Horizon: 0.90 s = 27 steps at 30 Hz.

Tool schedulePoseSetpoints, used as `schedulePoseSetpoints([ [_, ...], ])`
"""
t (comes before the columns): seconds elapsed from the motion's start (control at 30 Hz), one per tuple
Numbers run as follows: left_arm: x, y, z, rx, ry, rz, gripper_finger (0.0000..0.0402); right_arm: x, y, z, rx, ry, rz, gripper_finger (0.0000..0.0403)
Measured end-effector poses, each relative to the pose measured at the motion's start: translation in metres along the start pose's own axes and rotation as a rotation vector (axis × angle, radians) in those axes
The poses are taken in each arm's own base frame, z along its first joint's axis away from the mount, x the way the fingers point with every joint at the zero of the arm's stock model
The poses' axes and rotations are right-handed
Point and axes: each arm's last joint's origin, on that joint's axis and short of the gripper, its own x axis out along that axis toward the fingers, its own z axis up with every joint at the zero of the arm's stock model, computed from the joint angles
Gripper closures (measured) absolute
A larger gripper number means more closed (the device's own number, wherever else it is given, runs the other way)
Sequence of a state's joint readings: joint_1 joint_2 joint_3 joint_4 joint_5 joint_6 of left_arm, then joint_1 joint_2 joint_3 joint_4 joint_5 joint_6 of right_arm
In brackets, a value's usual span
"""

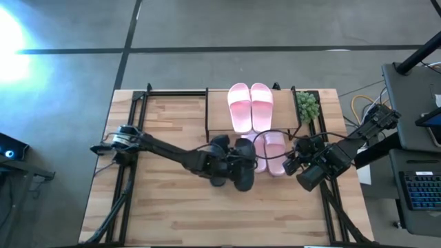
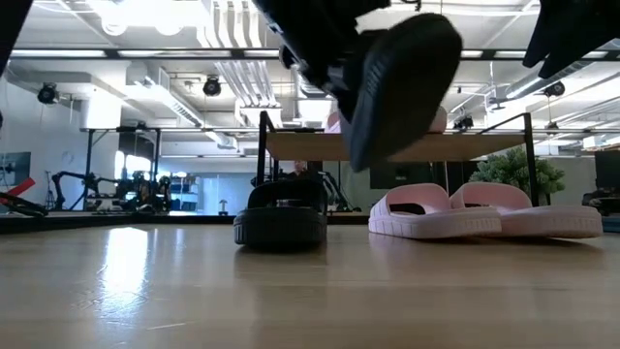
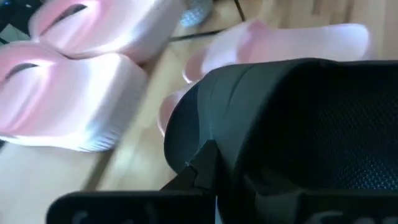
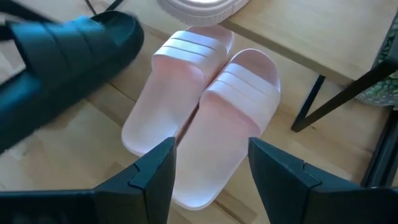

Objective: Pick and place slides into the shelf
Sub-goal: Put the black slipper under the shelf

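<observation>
Above the bench (image 1: pixel 165 213), the left claw (image 1: pixel 231 167) grips a black slide (image 2: pixel 399 82) in the air; the right claw (image 4: pixel 211 165) hangs spread over a pink pair (image 4: pixel 202 112) near the shelf (image 1: pixel 217 110).

small green potted plant (image 1: pixel 307 105) at the table's far right, keyboard (image 1: pixel 420 189) off the table's right edge

left tool (image 1: pixel 231 169): raised, clamped | right tool (image 4: pixel 211 171): hovering, fingers apart
</observation>
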<state>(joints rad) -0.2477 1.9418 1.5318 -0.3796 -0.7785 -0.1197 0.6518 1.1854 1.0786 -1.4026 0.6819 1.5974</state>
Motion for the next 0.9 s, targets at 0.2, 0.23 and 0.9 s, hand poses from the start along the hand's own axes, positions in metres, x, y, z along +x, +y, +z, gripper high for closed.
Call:
schedulePoseSetpoints([
  [0.2,0.013,-0.014,-0.009,0.018,0.023,-0.030,0.0400,0.000,-0.001,0.000,-0.007,0.000,-0.009,0.0211],
  [0.23,0.015,-0.015,-0.013,0.035,0.040,-0.029,0.0400,0.000,-0.001,0.000,-0.007,0.000,-0.010,0.0211],
  [0.9,0.036,-0.021,-0.039,0.158,0.165,0.079,0.0400,0.000,-0.006,0.000,0.022,0.009,-0.048,0.0211],
])
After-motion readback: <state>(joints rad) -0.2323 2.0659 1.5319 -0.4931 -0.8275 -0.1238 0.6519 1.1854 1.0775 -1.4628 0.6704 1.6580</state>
